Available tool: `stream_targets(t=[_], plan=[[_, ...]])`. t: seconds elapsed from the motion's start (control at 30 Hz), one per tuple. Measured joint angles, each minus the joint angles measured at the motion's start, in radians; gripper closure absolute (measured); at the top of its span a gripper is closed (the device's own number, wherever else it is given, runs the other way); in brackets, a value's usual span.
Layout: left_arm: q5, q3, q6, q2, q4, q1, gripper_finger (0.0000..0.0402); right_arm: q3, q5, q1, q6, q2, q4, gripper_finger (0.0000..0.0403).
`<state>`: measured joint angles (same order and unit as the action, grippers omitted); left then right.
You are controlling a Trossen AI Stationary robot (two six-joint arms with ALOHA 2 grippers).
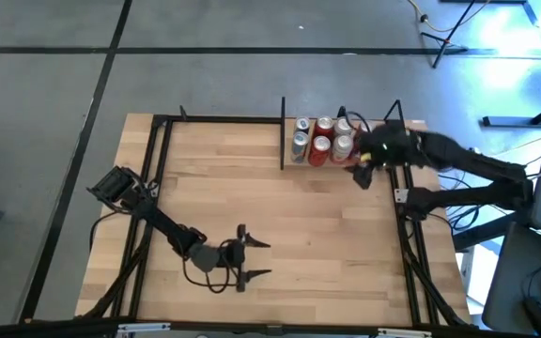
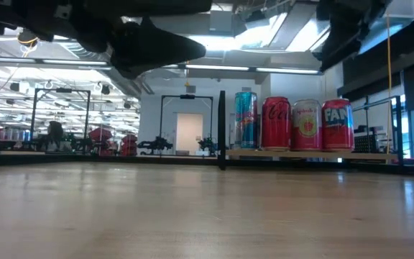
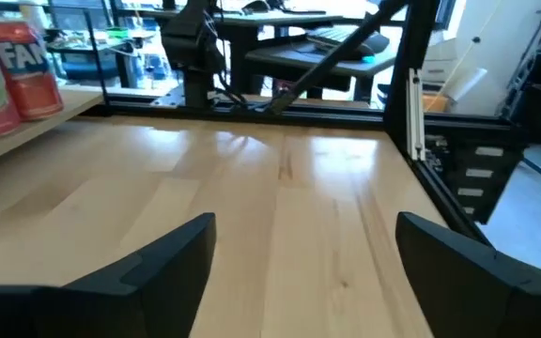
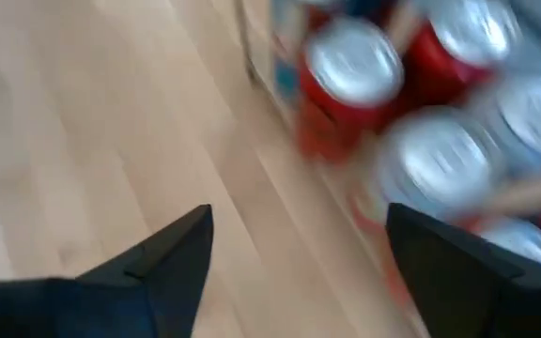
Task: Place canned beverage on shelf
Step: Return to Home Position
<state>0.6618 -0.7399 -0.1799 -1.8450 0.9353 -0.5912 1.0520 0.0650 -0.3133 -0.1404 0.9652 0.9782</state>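
1. The right claw (image 1: 363, 175) has its fingers spread with nothing between them. It hangs above the table (image 1: 252, 188), just off the front edge of the shelf (image 2: 379, 154). Judgement: an empty, spread claw suits a return to rest, as no can is left out on the table to carry.

2. The soda cans (image 1: 321, 137) stand just ahead of this claw. Several tops can be counted from above. The cans are upright, in two rows, and close-packed on the shelf plank. One red can (image 4: 350, 75) lies just beyond the fingertips. From table height the front row shows a blue can (image 2: 245, 119) and three red-toned cans.

3. The black upright bar (image 1: 283, 136) stands beyond the cans, on the side away from the claw. The rows are packed against it. Judgement: packing toward the bar leaves bare plank at the claw's end of the bay, so more cans could go in without reaching over those already placed.

4. Clearances: the close obstacles are the shelf's front edge and the end can of the near row. Open table surface lies behind the claw. Judgement: a pull straight back from the shelf, before any turn, should keep the fingers from clipping a can.

5. The left claw (image 1: 259, 259) is well apart from the right claw, across the table. Its fingers are spread and hold nothing as it moves.
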Motion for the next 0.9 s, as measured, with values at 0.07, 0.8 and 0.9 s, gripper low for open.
stream_targets(t=[0.07,0.8,0.9], plan=[[-0.037,0.0,0.0,0.021,-0.037,0.022,0.0108,-0.093,0.024,0.073,-0.022,-0.058,-0.154,0.013],[-0.238,0.24,0.085,0.539,-0.411,0.206,0.0392,-0.762,0.022,0.268,0.001,-0.408,-0.981,0.0384],[-0.254,0.325,0.054,0.586,-0.364,0.232,0.0399,-0.797,0.021,0.268,0.007,-0.459,-0.98,0.0396]])
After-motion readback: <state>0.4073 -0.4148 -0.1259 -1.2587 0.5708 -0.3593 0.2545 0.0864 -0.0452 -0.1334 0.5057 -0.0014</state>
